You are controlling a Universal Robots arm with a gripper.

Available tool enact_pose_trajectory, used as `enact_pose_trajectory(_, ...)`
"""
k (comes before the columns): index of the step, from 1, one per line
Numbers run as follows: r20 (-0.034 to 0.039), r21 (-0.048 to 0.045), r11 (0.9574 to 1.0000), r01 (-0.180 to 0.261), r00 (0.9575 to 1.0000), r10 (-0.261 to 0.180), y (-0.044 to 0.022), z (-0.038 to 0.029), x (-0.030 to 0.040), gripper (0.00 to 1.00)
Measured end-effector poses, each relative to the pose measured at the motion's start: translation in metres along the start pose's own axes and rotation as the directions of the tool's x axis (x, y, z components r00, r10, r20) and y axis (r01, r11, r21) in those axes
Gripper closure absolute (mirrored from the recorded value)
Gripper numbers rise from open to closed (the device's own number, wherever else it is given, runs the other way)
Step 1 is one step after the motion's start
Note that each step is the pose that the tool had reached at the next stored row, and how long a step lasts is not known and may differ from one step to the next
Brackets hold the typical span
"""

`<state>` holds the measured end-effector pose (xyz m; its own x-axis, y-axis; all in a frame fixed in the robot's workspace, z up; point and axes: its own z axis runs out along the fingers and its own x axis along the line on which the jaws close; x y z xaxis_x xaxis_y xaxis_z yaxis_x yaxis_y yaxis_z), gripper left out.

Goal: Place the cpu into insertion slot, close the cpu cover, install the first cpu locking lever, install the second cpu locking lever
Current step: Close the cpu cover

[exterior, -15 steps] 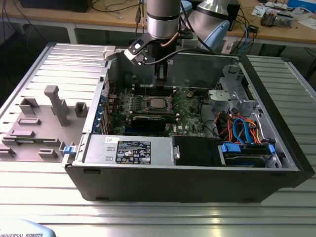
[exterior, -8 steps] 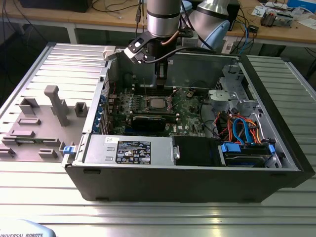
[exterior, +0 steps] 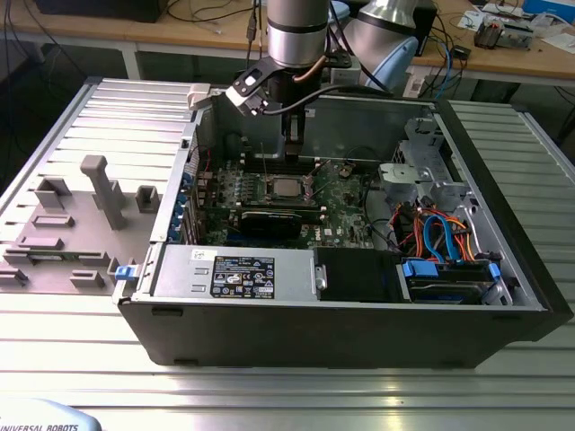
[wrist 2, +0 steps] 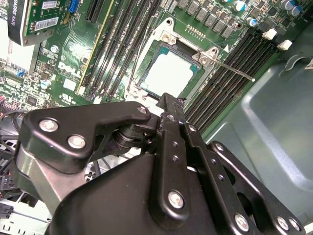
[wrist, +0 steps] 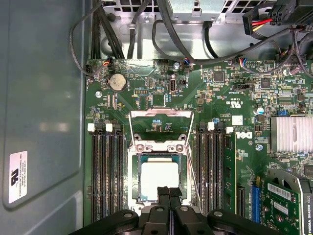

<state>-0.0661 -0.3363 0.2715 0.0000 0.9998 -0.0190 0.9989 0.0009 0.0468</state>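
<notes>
A ribbed metal tabletop carries one open computer case. On its green board, one cpu lies seated in the insertion slot. The one cpu cover stands open beside the slot. One thin locking lever sticks out free. The tool hangs at the cpu's edge, its two fingers pressed together and empty.

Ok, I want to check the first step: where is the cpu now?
In the first wrist view the cpu lies in the insertion slot, between the two banks of memory slots, with the gripper close by one edge.
</notes>
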Motion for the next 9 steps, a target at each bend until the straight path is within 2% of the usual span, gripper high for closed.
enact_pose_trajectory(2, 0.0008, 0.0005, 1.0, 0.0, 1.0, 0.0, 0.0, -0.0019, -0.0001, 0.89)
enact_pose_trajectory(3, 0.0011, 0.0001, 1.0, 0.0, 1.0, 0.0, 0.0003, -0.0053, -0.0001, 0.89)
enact_pose_trajectory(5, 0.0009, 0.0009, 1.0, 0.0, 1.0, 0.0, 0.0014, -0.0056, -0.0001, 0.89)
enact_pose_trajectory(7, 0.001, 0.0074, 1.0, 0.0, 1.0, 0.0, 0.0057, -0.0055, -0.0001, 0.89)
enact_pose_trajectory(9, 0.001, 0.0084, 1.0, 0.0, 1.0, 0.0, 0.0075, -0.0054, -0.0002, 0.89)
